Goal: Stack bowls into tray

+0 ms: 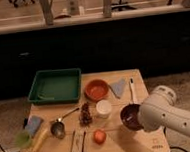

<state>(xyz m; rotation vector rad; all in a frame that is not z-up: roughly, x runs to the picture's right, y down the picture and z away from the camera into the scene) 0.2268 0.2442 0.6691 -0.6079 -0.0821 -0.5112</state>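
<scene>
The green tray (55, 87) sits at the table's back left with little in it. The orange-red bowl (96, 89) stands just right of the tray. The dark brown bowl (129, 115) is at the right front of the table. My gripper (139, 122) is at the end of the white arm (167, 115) and lies right against the brown bowl's right rim, partly covering it. I cannot tell whether it grips the bowl.
A white cup (104, 109) stands left of the brown bowl. A metal cup with a long handle (58, 128), a brown lumpy object (85, 114), an orange fruit (99, 136), a dark block (78, 143), a banana (38, 141), a cloth (118, 87) and a utensil (132, 90) lie around.
</scene>
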